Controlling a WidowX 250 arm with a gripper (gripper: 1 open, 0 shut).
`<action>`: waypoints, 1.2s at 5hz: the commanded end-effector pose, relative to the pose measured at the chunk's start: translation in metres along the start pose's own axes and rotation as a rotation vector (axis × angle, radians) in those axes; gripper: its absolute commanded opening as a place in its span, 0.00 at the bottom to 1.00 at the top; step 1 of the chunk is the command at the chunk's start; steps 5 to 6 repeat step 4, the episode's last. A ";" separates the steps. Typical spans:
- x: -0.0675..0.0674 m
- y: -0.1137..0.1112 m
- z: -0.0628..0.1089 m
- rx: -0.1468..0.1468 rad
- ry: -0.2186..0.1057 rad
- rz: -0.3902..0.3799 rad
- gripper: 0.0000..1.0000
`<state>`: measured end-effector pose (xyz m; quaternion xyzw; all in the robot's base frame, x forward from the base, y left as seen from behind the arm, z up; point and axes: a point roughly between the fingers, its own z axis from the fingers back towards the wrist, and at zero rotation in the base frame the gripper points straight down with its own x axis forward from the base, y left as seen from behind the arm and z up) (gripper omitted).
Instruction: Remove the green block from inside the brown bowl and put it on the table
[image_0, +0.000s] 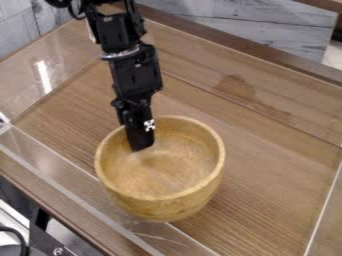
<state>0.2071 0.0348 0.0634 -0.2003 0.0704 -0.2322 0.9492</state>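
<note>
The end effector (139, 143) dips inside the brown bowl (160, 170) on the desk (254, 110); I cannot tell its state, and no green block shows. Such a block is probably light, stiff and best pinched across its narrow sides.

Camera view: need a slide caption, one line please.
Gripper reaches down inside the brown bowl on the table.

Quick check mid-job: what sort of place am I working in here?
Likely a lab test bench: a wood-grain table fenced by low clear acrylic walls, with a single black robot arm over a round light-brown wooden bowl.
</note>
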 end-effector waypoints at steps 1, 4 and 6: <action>0.006 -0.003 0.027 0.056 -0.068 0.001 0.00; 0.006 -0.012 0.045 0.041 -0.086 0.042 0.00; 0.006 -0.012 0.045 0.041 -0.086 0.042 0.00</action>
